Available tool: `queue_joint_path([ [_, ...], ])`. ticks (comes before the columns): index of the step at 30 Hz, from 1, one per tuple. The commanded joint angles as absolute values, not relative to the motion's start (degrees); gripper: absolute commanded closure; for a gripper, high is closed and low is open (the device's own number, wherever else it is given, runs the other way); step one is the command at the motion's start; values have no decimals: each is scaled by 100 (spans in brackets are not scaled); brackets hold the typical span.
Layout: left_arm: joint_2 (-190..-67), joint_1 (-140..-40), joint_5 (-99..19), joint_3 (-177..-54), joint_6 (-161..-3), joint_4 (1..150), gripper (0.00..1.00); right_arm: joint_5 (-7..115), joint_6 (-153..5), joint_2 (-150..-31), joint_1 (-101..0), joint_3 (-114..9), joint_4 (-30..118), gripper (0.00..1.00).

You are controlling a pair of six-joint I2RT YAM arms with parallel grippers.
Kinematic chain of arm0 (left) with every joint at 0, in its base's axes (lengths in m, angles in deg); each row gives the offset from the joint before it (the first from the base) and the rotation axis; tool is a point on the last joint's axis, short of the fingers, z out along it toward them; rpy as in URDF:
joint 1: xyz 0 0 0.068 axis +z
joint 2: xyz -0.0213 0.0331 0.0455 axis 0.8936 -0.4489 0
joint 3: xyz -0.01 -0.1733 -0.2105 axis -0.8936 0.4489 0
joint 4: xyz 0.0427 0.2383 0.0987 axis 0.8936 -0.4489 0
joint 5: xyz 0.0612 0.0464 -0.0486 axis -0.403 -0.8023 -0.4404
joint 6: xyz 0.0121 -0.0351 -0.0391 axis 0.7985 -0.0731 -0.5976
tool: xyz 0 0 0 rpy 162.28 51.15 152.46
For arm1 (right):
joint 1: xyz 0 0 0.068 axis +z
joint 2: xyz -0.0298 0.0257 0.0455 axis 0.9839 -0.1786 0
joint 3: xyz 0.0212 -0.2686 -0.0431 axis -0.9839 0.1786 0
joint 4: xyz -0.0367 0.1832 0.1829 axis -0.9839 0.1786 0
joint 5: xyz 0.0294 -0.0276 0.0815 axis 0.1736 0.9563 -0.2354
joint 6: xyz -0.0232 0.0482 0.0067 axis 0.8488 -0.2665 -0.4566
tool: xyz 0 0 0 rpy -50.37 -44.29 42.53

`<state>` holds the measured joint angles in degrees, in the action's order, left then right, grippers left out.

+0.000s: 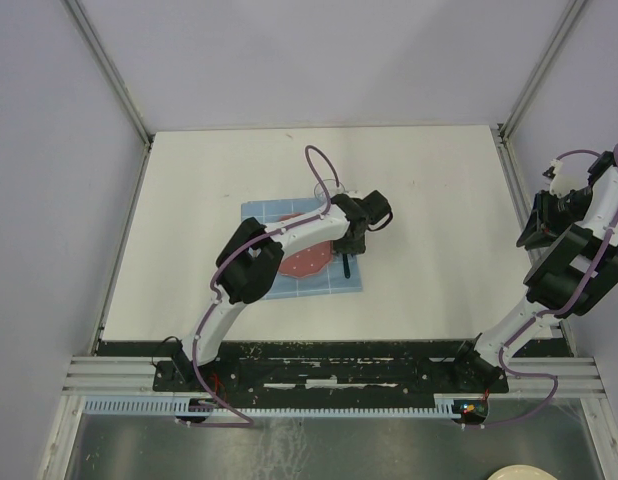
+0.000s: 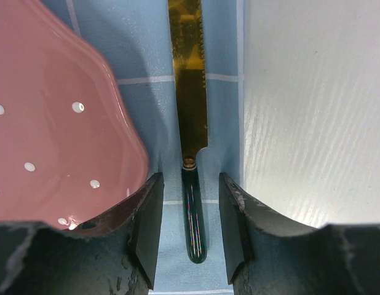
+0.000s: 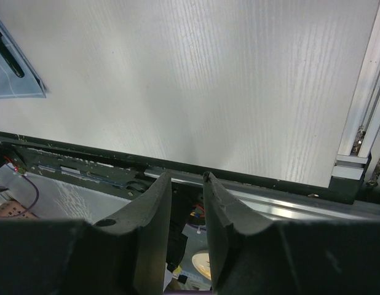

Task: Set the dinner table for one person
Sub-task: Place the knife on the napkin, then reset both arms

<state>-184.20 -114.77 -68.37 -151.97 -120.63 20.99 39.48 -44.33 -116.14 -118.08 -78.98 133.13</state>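
On the white dinner table (image 1: 439,200) lies a blue grid placemat (image 1: 259,215) with a pink white-dotted plate (image 2: 48,135) on it. A knife (image 2: 191,92) with a gold serrated blade and a dark green handle lies flat on the placemat, just right of the plate. My left gripper (image 2: 190,178) stands open over the handle, one finger on each side with a gap to both. From above, the left gripper (image 1: 347,243) hangs over the mat's right edge. My right gripper (image 3: 187,178) is open and empty, held above the table's near right edge.
A clear glass (image 1: 327,188) appears to stand at the mat's far edge, behind the left arm. The right arm (image 1: 574,250) is folded at the table's right side. A metal frame post (image 3: 362,92) lines that edge. A pale dish (image 1: 519,472) sits below the table front.
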Motion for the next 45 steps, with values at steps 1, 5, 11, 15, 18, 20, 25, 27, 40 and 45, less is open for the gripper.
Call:
queue_joint_path([
  [1,-17982,-11446,-7149,-15538,-11742,2127,52,3699,-4500,-11478,-11825,-8039,13411,65],
  [5,-17382,-11483,-7240,-15564,-11445,2202,52,3668,-4454,-11478,-11814,-8091,13494,65],
  [11,-16376,-11652,-7651,-15235,-10597,2773,52,3405,-4473,-11588,-11620,-8161,13638,66],
  [15,-15743,-11436,-8046,-15058,-10055,3116,52,3843,-4358,-11636,-11003,-8172,13565,73],
  [18,-15148,-11129,-8080,-14412,-9668,3545,53,4322,-4365,-11712,-10368,-8076,13299,85],
  [20,-14854,-10884,-8350,-13879,-9442,3700,53,4006,-4486,-11908,-10010,-8165,13259,95],
  [25,-14528,-10204,-8558,-12980,-9457,3667,57,3578,-4768,-12491,-9289,-8677,13262,98],
  [27,-14444,-10042,-8511,-12630,-9434,3818,63,3625,-4846,-12677,-9048,-8960,13217,98],
  [40,-14595,-9166,-8165,-11612,-9124,4222,79,3172,-4633,-13674,-7474,-9362,12939,98],
  [45,-14774,-8925,-8070,-11802,-8745,4198,80,2987,-4811,-13780,-7318,-9302,12670,98],
])
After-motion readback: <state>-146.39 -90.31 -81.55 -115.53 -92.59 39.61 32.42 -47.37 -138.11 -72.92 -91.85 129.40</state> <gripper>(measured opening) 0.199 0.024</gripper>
